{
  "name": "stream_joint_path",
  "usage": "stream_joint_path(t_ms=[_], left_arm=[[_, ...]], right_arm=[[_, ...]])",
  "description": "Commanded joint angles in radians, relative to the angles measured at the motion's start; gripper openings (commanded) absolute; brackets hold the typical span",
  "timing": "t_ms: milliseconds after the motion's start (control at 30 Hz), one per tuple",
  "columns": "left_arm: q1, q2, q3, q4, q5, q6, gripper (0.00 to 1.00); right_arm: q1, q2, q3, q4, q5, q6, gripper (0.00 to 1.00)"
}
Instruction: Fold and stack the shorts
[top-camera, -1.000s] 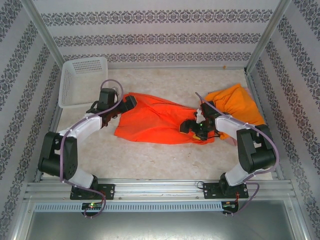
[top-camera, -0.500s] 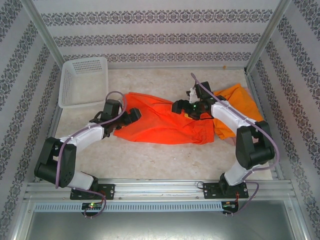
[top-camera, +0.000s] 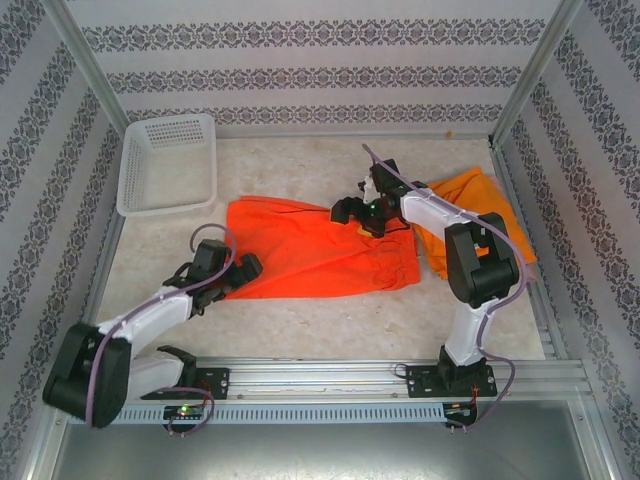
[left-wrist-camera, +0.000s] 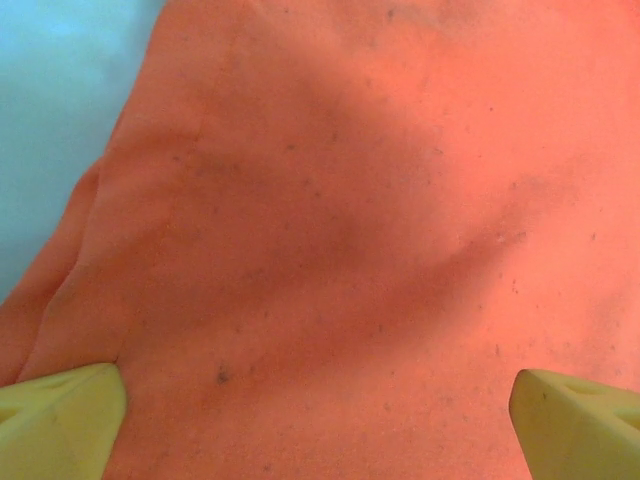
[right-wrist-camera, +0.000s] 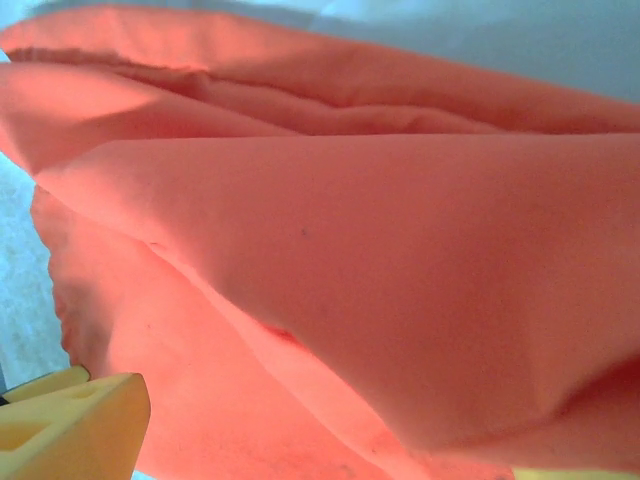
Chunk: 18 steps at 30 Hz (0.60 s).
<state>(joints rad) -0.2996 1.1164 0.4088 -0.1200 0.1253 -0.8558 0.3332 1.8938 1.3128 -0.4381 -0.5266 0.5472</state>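
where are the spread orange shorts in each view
top external: shorts mid-table, left gripper at their near-left corner, right gripper at their far edge.
left wrist: shorts cover most of the picture, above the fingers.
right wrist: shorts in folds across the picture.
shared landmark: pale table, at left wrist's top left, right wrist's left edge.

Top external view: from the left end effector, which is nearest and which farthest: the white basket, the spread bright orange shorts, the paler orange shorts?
1. The bright orange shorts, spread mid-table; the left end effector is at their near left corner.
2. The white basket, at the far left.
3. The paler orange shorts, bunched at the right edge.
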Motion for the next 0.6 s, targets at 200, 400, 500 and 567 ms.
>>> stream_joint_path(t_ms=[200, 400, 500, 567], left_arm=[[0.144, -0.254, 0.110, -0.313, -0.056, 0.075, 0.99], [0.298, -0.011, 0.324, -0.284, 0.124, 0.239, 0.95], [0.309, 0.128, 0.383, -0.247, 0.198, 0.290, 0.92], [0.309, 0.201, 0.403, -0.224, 0.212, 0.303, 0.88]], right_arm=[[0.024, 0.138, 0.141, -0.006, -0.029, 0.051, 0.90], [0.026, 0.210, 0.188, 0.003, -0.047, 0.083, 0.89], [0.027, 0.207, 0.175, 0.013, -0.046, 0.089, 0.90], [0.026, 0.201, 0.167, 0.011, -0.043, 0.084, 0.90]])
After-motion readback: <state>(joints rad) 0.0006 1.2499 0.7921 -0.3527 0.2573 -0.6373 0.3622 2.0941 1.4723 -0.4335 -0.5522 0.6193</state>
